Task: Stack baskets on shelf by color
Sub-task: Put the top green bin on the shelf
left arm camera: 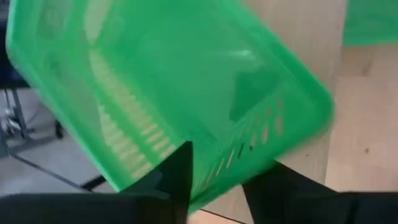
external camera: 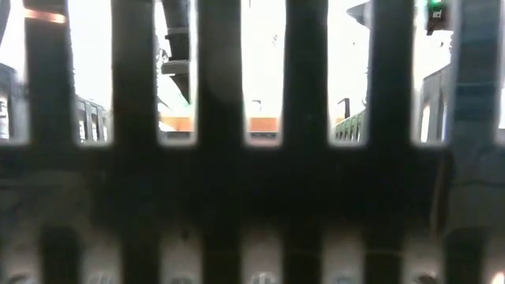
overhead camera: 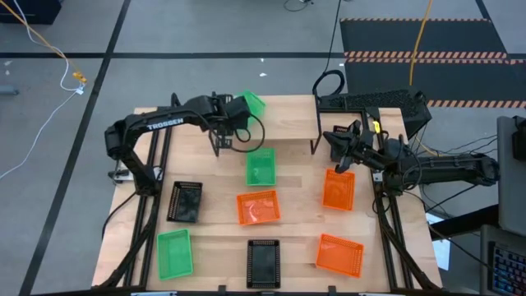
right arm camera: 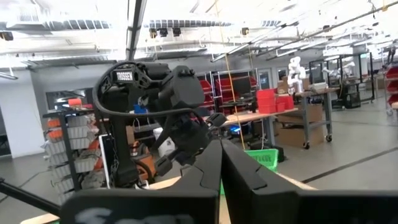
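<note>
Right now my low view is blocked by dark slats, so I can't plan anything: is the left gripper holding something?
Observer: Yes. The left gripper grips a bright green perforated plastic basket, tilted, at the table's far side.
Operator: And the right gripper?
Observer: The right gripper is shut and empty, by the far edge of an orange plastic basket.
Operator: Other green ones?
Observer: Two lie on the wooden tabletop: one mid-table, one near the front left corner.

Left hand (overhead camera: pixel 237 109) grips a green basket (overhead camera: pixel 253 103), tilted, at the counter's (overhead camera: pixel 214 234) far edge. Right hand (overhead camera: pixel 343 163) hangs above an orange basket (overhead camera: pixel 338 191). Six other baskets lie scattered across the counter.
</note>
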Available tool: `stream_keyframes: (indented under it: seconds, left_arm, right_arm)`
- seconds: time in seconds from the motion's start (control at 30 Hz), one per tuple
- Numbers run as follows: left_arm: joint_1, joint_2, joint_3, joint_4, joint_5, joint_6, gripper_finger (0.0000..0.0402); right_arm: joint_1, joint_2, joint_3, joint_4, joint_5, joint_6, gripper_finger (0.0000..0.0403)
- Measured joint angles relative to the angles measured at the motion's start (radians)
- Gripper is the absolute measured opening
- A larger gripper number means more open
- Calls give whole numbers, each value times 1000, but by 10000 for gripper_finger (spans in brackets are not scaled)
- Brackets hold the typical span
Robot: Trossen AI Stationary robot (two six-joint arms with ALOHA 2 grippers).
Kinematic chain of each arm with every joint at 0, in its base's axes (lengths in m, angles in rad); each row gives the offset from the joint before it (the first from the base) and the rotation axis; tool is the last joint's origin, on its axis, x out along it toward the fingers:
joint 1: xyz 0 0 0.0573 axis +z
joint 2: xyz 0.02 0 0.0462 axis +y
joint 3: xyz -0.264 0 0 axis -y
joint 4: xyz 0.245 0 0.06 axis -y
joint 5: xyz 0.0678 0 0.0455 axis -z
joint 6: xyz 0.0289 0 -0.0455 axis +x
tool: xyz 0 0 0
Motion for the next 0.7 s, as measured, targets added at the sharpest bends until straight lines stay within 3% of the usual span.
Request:
stream_keyframes:
  seconds: [0.2,0.4,0.7]
  left_arm:
    - [-3,-41,0,1,29,-175,12]
    - [-6,-58,1,-2,192,-301,27]
    - [-31,-54,1,-20,195,-255,16]
  right_arm:
    - [-6,0,0,25,0,-27,0]
    - [-33,0,0,28,0,-12,0]
    - [-38,10,0,27,-27,15,0]
